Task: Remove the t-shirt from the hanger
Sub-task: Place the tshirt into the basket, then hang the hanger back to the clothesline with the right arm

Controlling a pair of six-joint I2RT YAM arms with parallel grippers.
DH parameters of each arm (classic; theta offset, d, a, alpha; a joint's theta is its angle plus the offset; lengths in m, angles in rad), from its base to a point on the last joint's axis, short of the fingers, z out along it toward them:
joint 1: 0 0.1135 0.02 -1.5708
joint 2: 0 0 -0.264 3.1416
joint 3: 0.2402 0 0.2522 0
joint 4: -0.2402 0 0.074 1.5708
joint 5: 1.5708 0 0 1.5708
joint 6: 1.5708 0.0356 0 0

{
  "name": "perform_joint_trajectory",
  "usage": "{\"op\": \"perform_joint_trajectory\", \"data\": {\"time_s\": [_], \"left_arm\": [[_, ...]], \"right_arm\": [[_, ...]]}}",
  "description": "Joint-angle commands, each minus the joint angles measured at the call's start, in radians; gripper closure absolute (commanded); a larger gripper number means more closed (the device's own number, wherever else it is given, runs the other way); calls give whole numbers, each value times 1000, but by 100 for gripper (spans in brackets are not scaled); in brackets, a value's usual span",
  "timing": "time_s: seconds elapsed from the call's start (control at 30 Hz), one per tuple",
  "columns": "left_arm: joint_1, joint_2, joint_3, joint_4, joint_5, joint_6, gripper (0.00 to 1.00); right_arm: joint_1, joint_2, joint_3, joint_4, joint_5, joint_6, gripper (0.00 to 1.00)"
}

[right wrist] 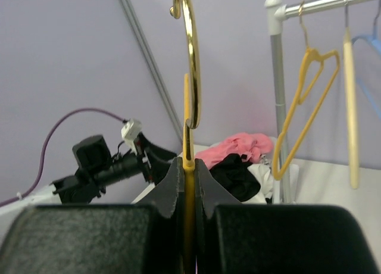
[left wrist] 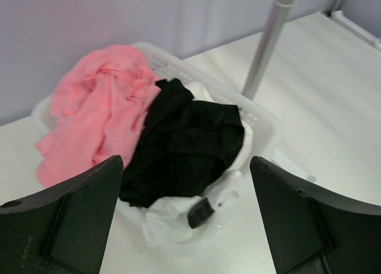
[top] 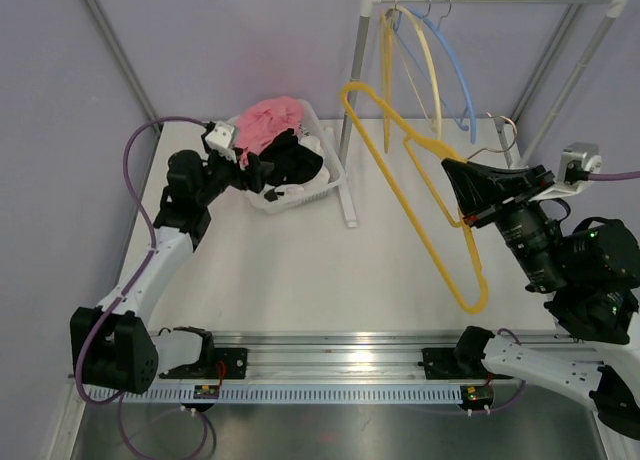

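**Top external view.** The left end effector hangs over a white basket in the upper left of the frame, its fingers spread with nothing between them. The black t-shirt lies crumpled in that basket, beside a pink garment heaped on the far side. At the right of the frame the right end effector is pressed together on a yellow hanger. The hanger is bare and is held in the air, slanting from the upper middle down to the lower right above the white counter. Behind it stands a clothes rack, and a yellow, a cream and a blue hanger dangle from its bar at the top of the frame.

**Left wrist view.** The two dark fingers sit at the lower left and lower right corners, wide apart and gripping nothing. Between them, further off, is the basket. The black t-shirt lies bunched in its middle, touching the pink garment on the left and resting on white cloth at the near edge. The rack's pole rises just behind the basket at upper right.

**Right wrist view.** The right end effector pinches the neck of the yellow hanger at bottom centre, and the hanger's hook curls up to the top edge. In the middle distance the pink garment and the black t-shirt show in the basket, with the left arm reaching toward them from the left. The rack's pole and a cream hanger fill the right side.
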Motion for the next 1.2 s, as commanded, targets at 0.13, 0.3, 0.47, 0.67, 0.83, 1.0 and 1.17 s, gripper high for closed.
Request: {"op": "perform_joint_trajectory", "data": {"time_s": [0.13,0.3,0.47,0.67,0.83,1.0,1.17], "left_arm": [[-132,-59,-169,203,42,-14,8],[-192,-114,-284,304,-26,48,8],[-271,-171,-315,301,-98,100,7],[-304,-208,-333,296,-121,124,7],[-310,-203,-330,287,-123,129,7],[-317,-199,-327,280,-123,132,7],[-322,-203,-329,272,-123,135,6]], "right_arm": [[-1,41,101,113,245,-145,100],[-1,18,100,164,376,-252,100],[-1,-43,37,296,486,-332,100],[-1,-8,9,472,688,-544,100],[-1,24,17,518,755,-639,100],[-1,124,44,578,825,-789,100],[-77,236,15,873,861,-1065,100]]}}
